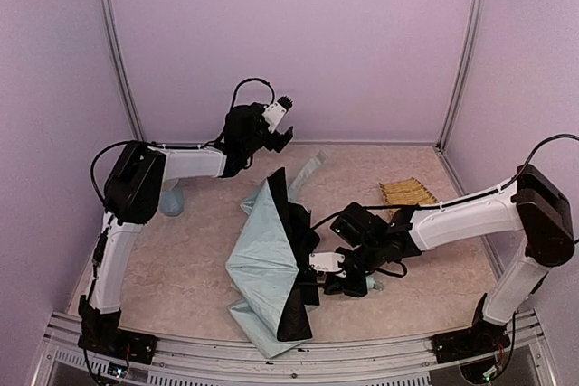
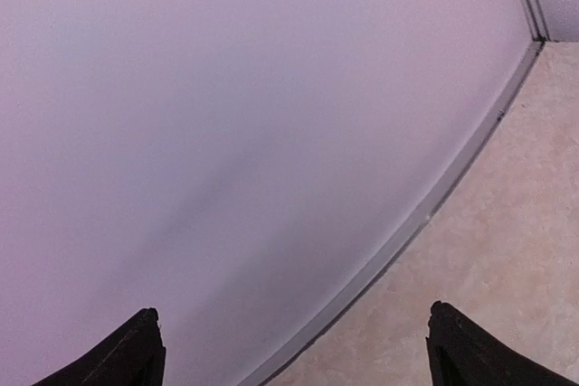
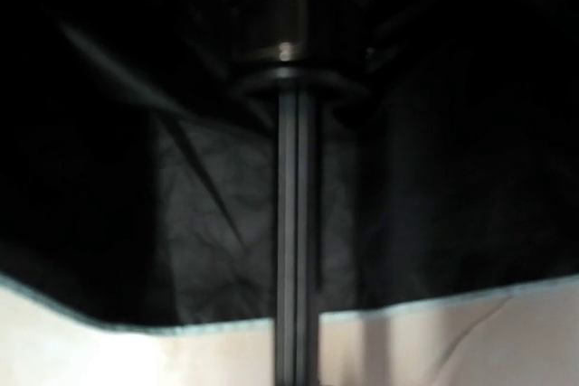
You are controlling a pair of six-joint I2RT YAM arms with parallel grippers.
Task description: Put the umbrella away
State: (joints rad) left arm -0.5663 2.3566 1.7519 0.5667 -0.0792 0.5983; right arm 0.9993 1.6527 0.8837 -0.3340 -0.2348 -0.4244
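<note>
The umbrella [image 1: 267, 259] lies partly open on the table's middle, its mint-green canopy to the left and its black underside facing right. My right gripper [image 1: 336, 270] reaches in from the right at the umbrella's thin black shaft [image 3: 297, 250] and appears shut on it. In the right wrist view the shaft runs up from the bottom centre to the runner [image 3: 285, 24] against the black underside; my fingers do not show there. The pale green handle [image 1: 373, 286] peeks out under the right wrist. My left gripper [image 1: 282, 133] is raised by the back wall, open and empty [image 2: 294, 312].
A light blue cup [image 1: 172, 198] stands at the left behind the left arm. A woven straw tray [image 1: 407, 192] lies at the back right. A pale green strip of fabric [image 1: 310, 167] lies behind the umbrella. Walls enclose the table on three sides.
</note>
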